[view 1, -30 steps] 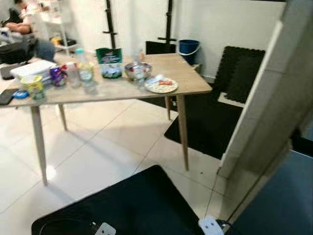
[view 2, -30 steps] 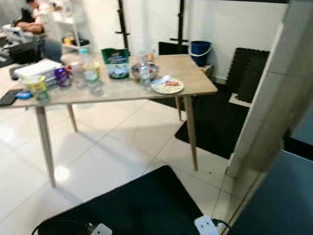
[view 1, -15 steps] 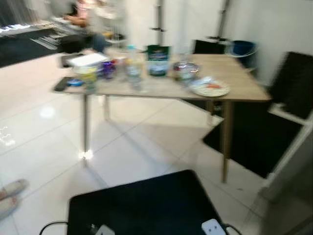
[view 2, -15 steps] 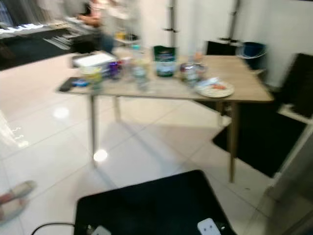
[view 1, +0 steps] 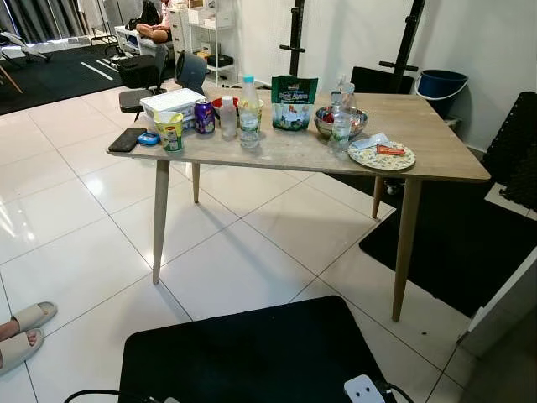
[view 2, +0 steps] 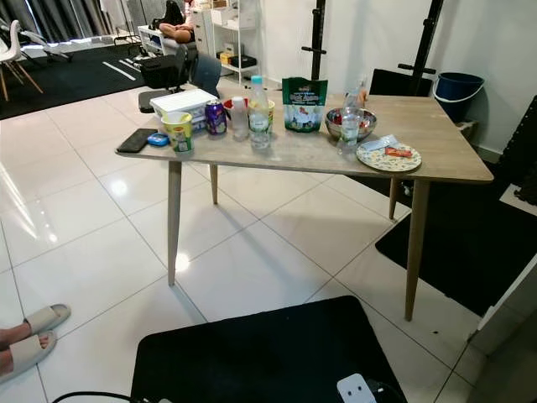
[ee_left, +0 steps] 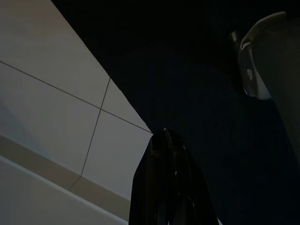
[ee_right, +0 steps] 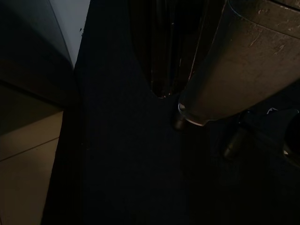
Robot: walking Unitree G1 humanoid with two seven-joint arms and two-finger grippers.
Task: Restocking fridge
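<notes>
A wooden table [view 1: 436, 159] stands a few steps ahead with the groceries on it. From the left they are a white box [view 1: 172, 102], a yellow cup [view 1: 171, 132], a purple can [view 1: 204, 117], a small bottle [view 1: 227, 117], a water bottle [view 1: 248, 113], a green bag [view 1: 294, 104], a metal bowl [view 1: 354, 118] with a bottle [view 1: 340, 128] in front, and a plate [view 1: 382, 156]. My left gripper [ee_left: 165, 140] hangs idle over the black mat, fingers together and empty. My right gripper [ee_right: 161, 89] hangs low in the shade, fingers together too.
A black mat [view 1: 243, 353] lies at my feet. A person's sandalled feet [view 1: 21, 332] stand at the lower left. A phone [view 1: 127, 139] lies on the table's left end. Dark mats [view 1: 470, 243] and a blue bucket [view 1: 440, 83] are right of the table.
The camera has swung left: the white panel on the right has mostly left the picture, and the table now sits centred and sharp. Nothing on the table has moved.
</notes>
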